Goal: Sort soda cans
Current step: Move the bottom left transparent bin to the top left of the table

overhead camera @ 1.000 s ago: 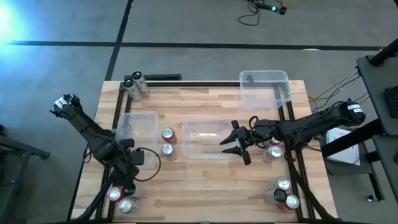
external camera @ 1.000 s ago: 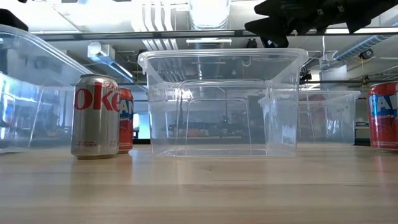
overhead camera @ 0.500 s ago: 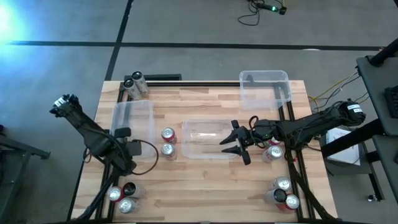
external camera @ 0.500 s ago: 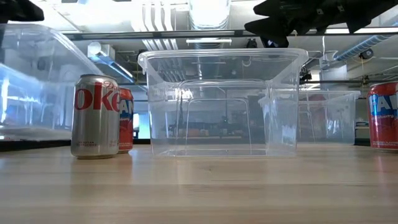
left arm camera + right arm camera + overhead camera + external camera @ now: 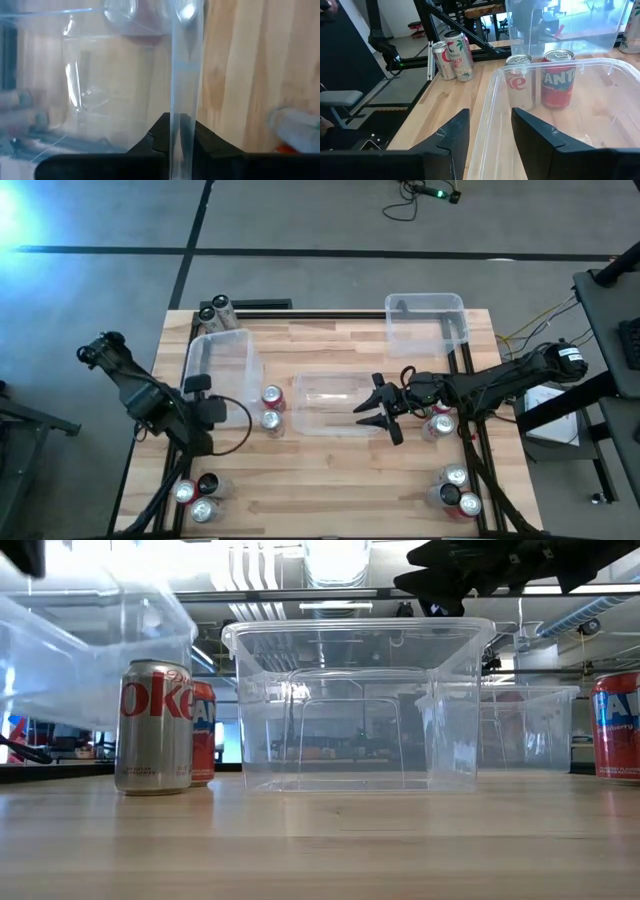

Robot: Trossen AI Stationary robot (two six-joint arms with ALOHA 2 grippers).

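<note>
Soda cans sit in scattered groups on the wooden table [image 5: 330,470], none yet in a bin. At the far left corner two silver cans [image 5: 216,314] stand by the edge frame; at the near left corner a black-lidded can [image 5: 208,484] stands with two others just beside it. The left gripper [image 5: 215,411] is pinched on the wall of the left bin [image 5: 225,360], which hangs tilted above the table; the left wrist view shows its fingers [image 5: 159,136] closed on that thin clear wall. A red can [image 5: 271,396] and a silver can [image 5: 269,420] stand touching, just left of the middle bin [image 5: 330,405]. The right gripper [image 5: 380,409] hovers at that bin's right rim, fingers [image 5: 457,131] spread wide, holding nothing. Further right are another red can [image 5: 439,424], a far bin [image 5: 427,328] and a near right cluster [image 5: 455,490].

The risk I see: the slick bin wall could slip from the narrow pinch, or the swinging bin could topple the two cans beside it.
</note>
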